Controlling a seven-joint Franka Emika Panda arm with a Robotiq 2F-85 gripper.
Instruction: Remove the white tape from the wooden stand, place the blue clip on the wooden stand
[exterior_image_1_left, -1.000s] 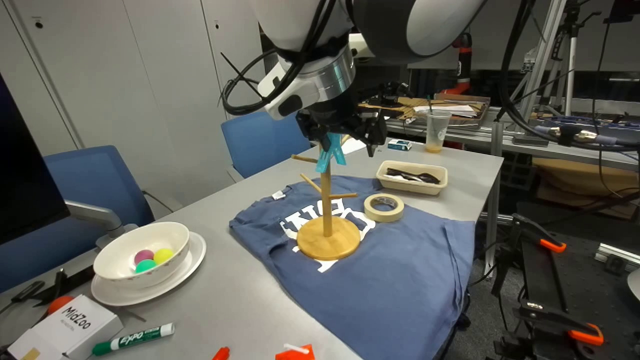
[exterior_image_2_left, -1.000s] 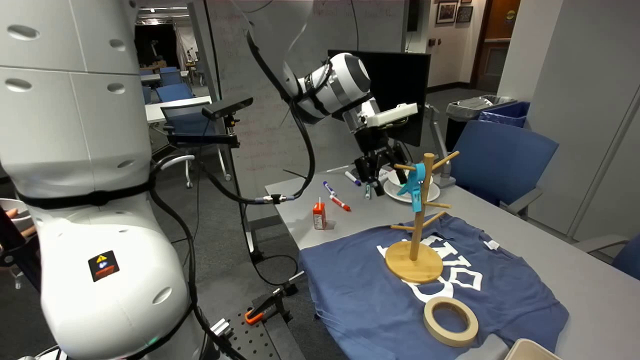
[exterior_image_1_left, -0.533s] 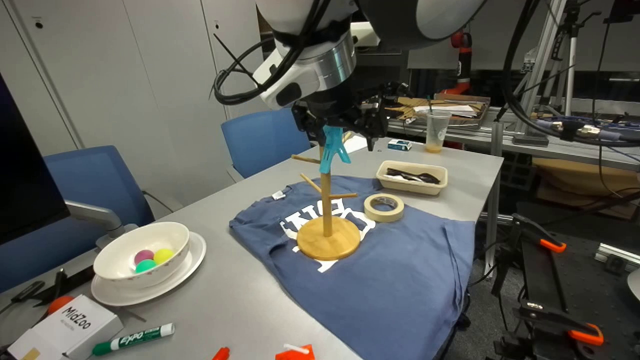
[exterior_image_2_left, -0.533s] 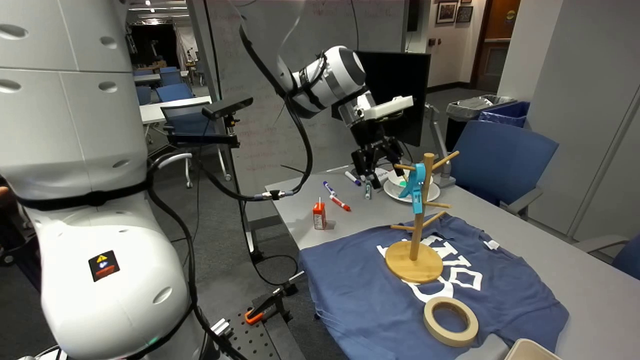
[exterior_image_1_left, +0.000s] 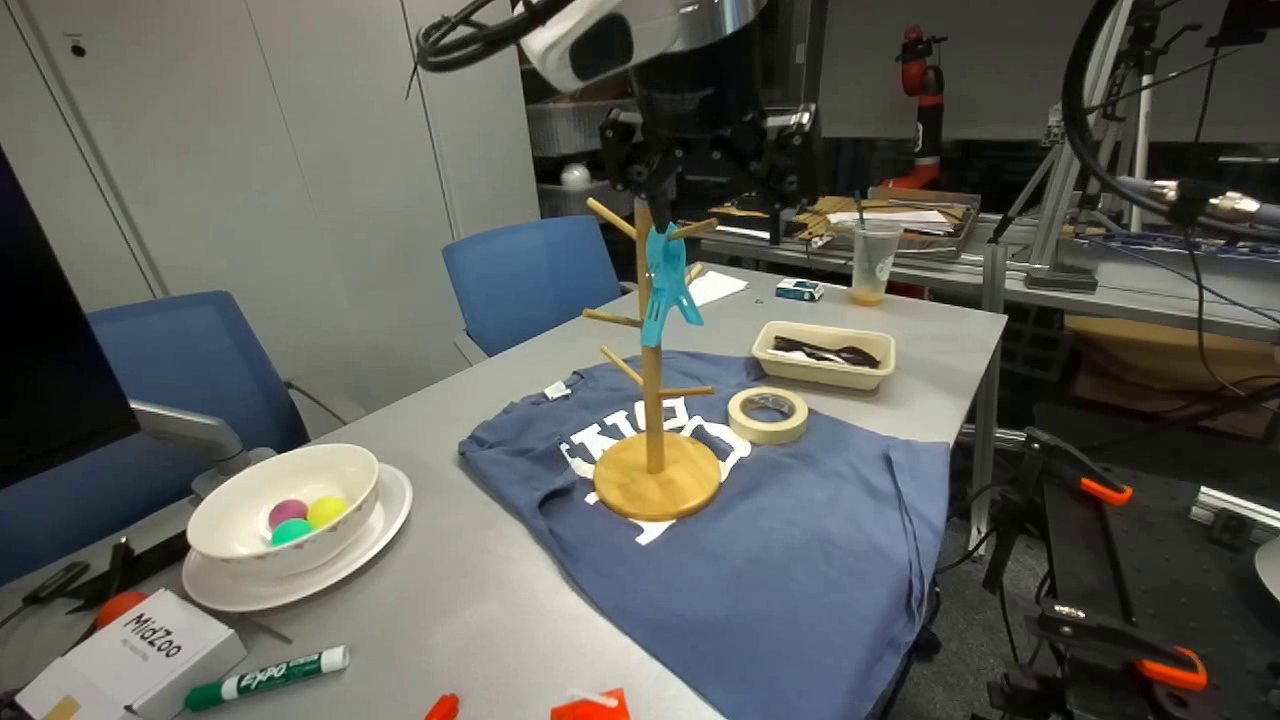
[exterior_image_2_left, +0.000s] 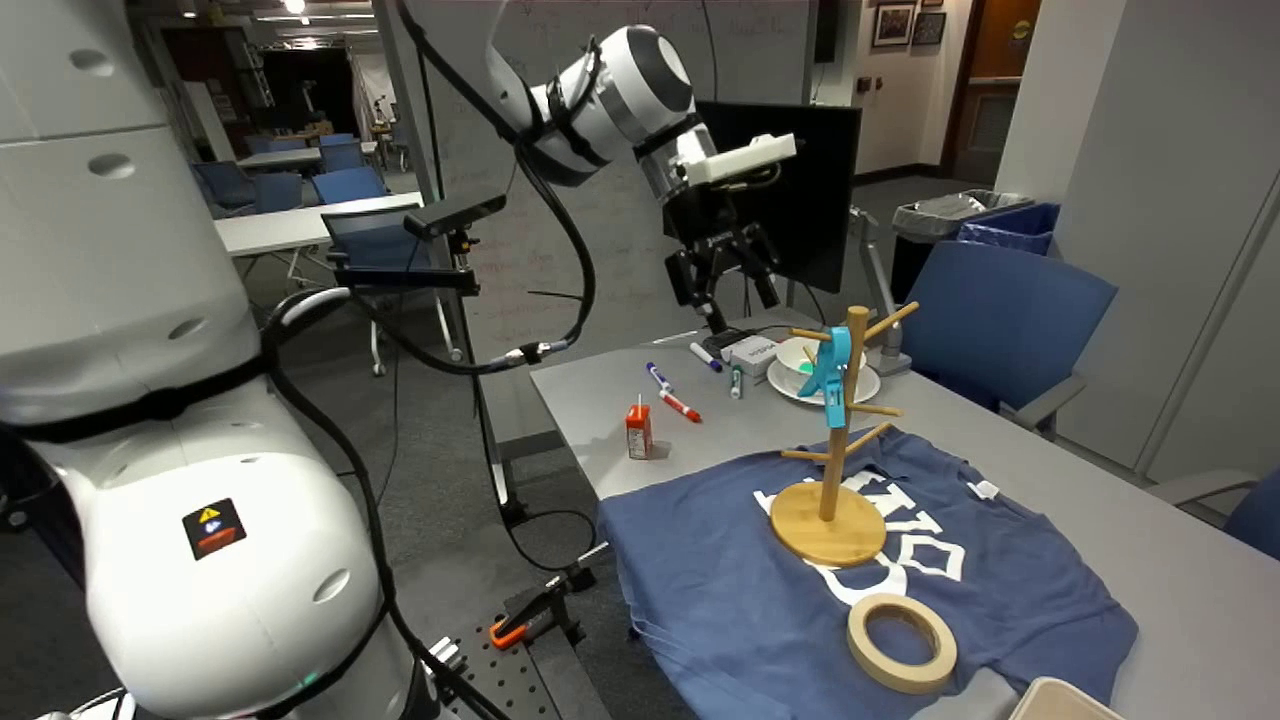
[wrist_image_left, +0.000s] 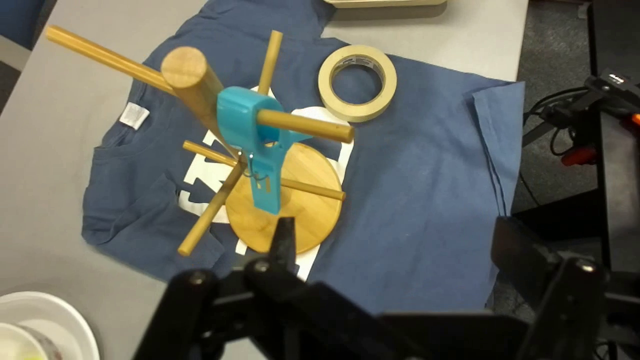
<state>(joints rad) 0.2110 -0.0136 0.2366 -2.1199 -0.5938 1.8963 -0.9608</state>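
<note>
The wooden stand (exterior_image_1_left: 657, 490) stands upright on a blue shirt; it also shows in an exterior view (exterior_image_2_left: 828, 530) and the wrist view (wrist_image_left: 312, 217). The blue clip (exterior_image_1_left: 658, 290) hangs from an upper peg, its ring around the peg near the pole, as the wrist view (wrist_image_left: 239, 117) shows; it also shows in an exterior view (exterior_image_2_left: 832, 378). The white tape (exterior_image_1_left: 766, 432) lies flat on the shirt beside the base, also in an exterior view (exterior_image_2_left: 905, 678) and the wrist view (wrist_image_left: 357, 114). My gripper (exterior_image_1_left: 718, 225) is open and empty above the stand, apart from the clip, also in an exterior view (exterior_image_2_left: 742, 312).
The blue shirt (exterior_image_1_left: 790, 540) covers part of the grey table. A cream tray (exterior_image_1_left: 825, 372) with dark items stands behind the tape. A bowl (exterior_image_1_left: 350, 500) with colored balls sits on a plate. Markers (exterior_image_2_left: 680, 405), a red carton (exterior_image_2_left: 638, 432) and a white box (exterior_image_1_left: 150, 650) lie on the table.
My gripper has risen and backed away from the stand and the blue clip. The clip swung slightly and stays on the peg. The tape and stand have not moved.
</note>
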